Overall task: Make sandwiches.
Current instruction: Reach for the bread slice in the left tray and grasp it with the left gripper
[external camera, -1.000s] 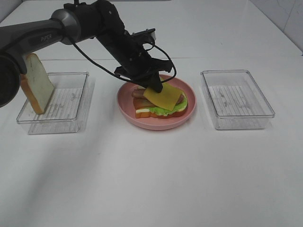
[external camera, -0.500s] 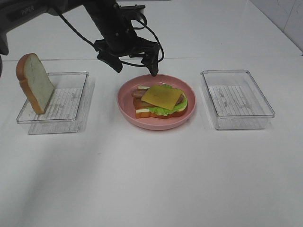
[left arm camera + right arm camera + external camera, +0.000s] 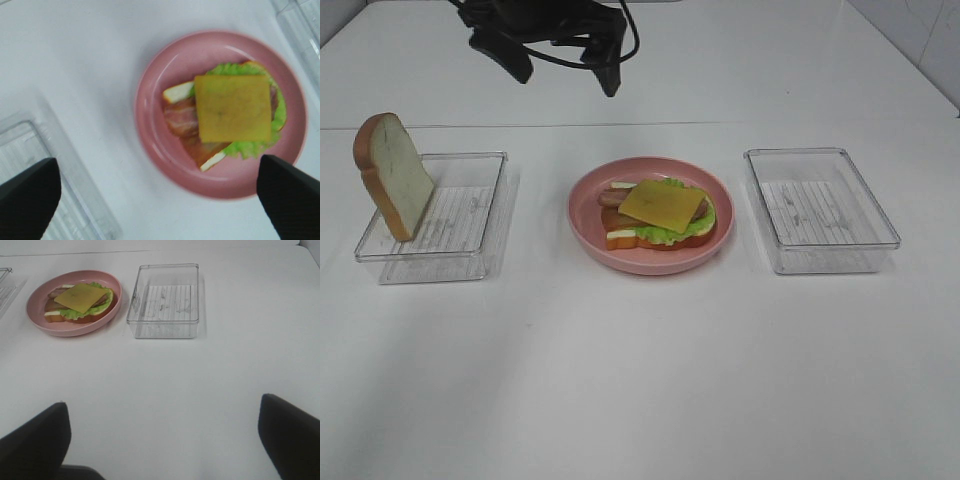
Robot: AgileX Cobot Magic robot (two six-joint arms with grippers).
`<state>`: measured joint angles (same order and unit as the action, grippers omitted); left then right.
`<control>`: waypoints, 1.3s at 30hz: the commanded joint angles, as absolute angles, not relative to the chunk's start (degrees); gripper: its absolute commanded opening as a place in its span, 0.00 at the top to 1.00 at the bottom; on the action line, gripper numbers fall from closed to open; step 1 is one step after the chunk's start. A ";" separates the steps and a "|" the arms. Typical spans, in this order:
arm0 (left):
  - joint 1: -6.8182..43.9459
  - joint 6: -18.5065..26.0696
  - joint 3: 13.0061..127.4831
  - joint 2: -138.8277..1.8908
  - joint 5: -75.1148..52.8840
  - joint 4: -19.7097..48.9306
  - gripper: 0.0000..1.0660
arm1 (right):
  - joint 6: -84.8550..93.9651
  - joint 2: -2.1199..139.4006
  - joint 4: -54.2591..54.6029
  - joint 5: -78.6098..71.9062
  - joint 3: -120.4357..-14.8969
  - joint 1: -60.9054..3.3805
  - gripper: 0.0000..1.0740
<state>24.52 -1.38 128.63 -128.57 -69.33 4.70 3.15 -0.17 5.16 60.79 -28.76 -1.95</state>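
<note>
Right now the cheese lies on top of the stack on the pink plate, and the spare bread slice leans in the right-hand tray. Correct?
Not quite: the bread slice leans in the left-hand tray, as the exterior high view shows. The cheese does top the stack on the pink plate.

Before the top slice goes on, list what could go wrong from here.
1. The bread slice leans on edge against the left tray; a poor pinch by the open left gripper may tip it out.
2. The cheese lies loose and skewed on the lettuce; pressing bread down could slide it.
3. The stack on the pink plate has a bumpy top, so the top slice may land unevenly.
</note>
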 commanded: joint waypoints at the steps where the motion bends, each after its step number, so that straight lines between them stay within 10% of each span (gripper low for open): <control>1: 22.17 -1.95 117.80 -120.03 -73.17 2.35 0.04 | 3.72 -1.55 5.50 60.22 -28.71 -1.78 0.11; 18: 3.55 2.06 106.28 -114.13 -73.17 3.21 0.04 | 3.72 -1.55 5.50 60.22 -28.71 -1.78 0.11; 39: 2.29 1.78 118.14 -132.30 -73.05 8.77 0.04 | 3.72 -1.55 5.50 60.22 -28.71 -1.78 0.11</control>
